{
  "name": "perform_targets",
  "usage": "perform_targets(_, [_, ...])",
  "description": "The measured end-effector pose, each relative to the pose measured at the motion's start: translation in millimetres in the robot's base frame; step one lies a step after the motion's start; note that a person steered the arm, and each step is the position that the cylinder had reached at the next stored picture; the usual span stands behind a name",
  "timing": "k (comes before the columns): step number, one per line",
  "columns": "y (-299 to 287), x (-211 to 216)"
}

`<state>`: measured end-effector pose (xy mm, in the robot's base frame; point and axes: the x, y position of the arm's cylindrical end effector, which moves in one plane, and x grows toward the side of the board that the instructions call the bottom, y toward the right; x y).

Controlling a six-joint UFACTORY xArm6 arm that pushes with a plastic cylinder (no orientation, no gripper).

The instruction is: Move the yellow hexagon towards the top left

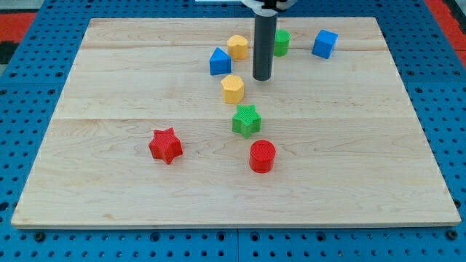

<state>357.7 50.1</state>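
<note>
**Q:** Where is the yellow hexagon, and how far along are you?

**Me:** There are two yellow blocks. The one I take for the yellow hexagon [232,88] sits a little above the middle of the surface [131,102], just at 5 o'clock from the blue block [220,61]. The other yellow block [237,46] lies at 12 o'clock from it, near the surface's far edge; I cannot tell its shape for sure. The hexagon is well apart from the top left corner, so as I judge it the push is not yet done; nearly all the travel is left.

**Q:** What else is around it?

**Me:** The green star [247,120] is close at 5 o'clock from the hexagon, the red cylinder [262,156] beyond that, and the red star [165,145] off at 8 o'clock. A green block [281,42] is partly hidden behind my rod, and a blue cube [325,44] lies at 2 o'clock.

**Q:** And your pose?

**Me:** I carry no pincer, only a rod, so nothing spreads or pinches. My tip [262,78] stands upright just at 2 o'clock from the hexagon, near but apparently not touching. To send it up-left I judge I need to come round to its 4 o'clock side, skirting the green star.
</note>
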Motion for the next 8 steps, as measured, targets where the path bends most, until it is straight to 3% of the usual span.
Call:
perform_targets(1, [-13,23])
perform_targets(3, [-94,-10])
perform_targets(5, [-67,-6])
perform_targets(6, [-49,30])
perform_targets(7, [-76,54])
perform_targets(8, [-92,-8])
